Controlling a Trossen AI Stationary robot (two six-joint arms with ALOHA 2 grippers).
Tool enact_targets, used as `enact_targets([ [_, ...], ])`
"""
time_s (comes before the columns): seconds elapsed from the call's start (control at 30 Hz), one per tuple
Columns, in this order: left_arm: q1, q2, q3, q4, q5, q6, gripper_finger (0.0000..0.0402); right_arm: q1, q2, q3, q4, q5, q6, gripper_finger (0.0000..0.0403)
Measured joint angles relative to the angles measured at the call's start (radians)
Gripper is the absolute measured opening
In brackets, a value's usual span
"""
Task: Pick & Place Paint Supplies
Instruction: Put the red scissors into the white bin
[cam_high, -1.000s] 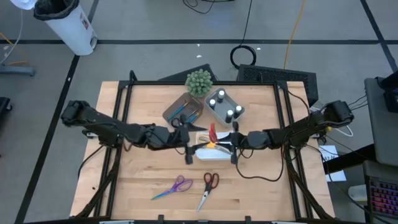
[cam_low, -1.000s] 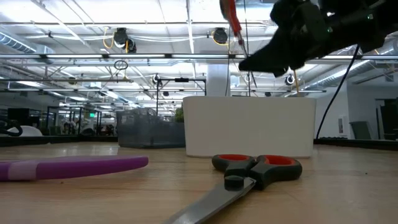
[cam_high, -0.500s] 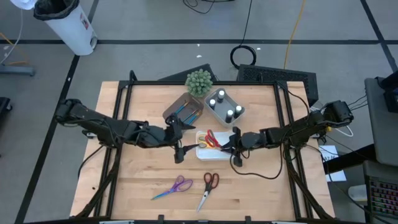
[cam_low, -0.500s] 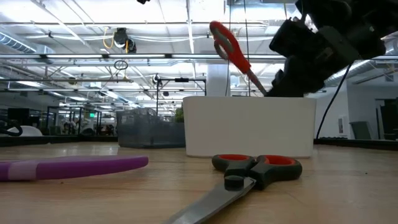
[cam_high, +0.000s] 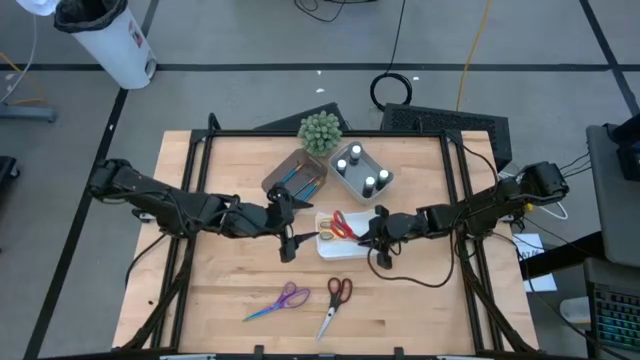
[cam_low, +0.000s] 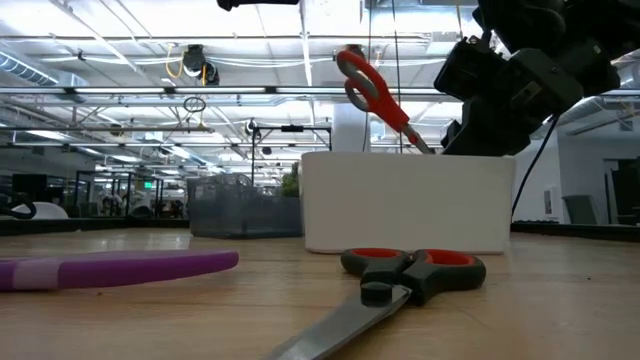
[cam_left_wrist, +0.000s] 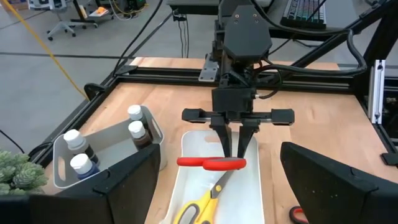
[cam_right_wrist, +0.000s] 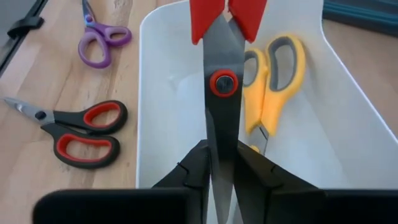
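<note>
So the whole thing hinges on the red scissors (cam_right_wrist: 225, 68): they're clamped by the blades in the right gripper (cam_high: 371, 229), whose fingers (cam_right_wrist: 189, 171) are pinched nearly shut on the steel just below the pivot screw. In the right wrist view the long axis is seen running straight out from the fingers, handles away and tips hidden between them. In the low view the scissors are tilted, handles up, over the white tray (cam_low: 405, 202).

On the high view the tray (cam_high: 345, 250) is found mid-worktop, with the right gripper at about its 3 o'clock edge and the red handles poking out towards 9 o'clock over the tray. Yellow-handled scissors (cam_right_wrist: 273, 68) are already lying inside, right beside the red pair, so that's probably where a release needs to be aimed.

The left gripper (cam_high: 287, 226) is parked at roughly 9 o'clock of the tray, fingers spread wide and nothing held. It's judged the nearer arm for the leftovers: the purple scissors (cam_high: 284, 299) and the red-and-black scissors (cam_high: 336, 299), both flat on the worktop at about 6 to 7 o'clock of the tray, the purple blades pointing mainly left, the other pair's to the front edge.

No brand, label or readable writing can be made out anywhere.
</note>
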Motion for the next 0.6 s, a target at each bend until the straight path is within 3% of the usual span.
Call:
enact_targets([
  [0.17,0.0,0.0,0.0,0.0,0.0,0.0,0.034,0.0,-0.001,0.0,-0.008,0.0,0.029,0.0062],
  [0.6,0.0,0.0,0.0,-0.008,0.0,0.0,0.034,0.0,0.0,0.0,0.006,0.0,0.012,0.007],
])
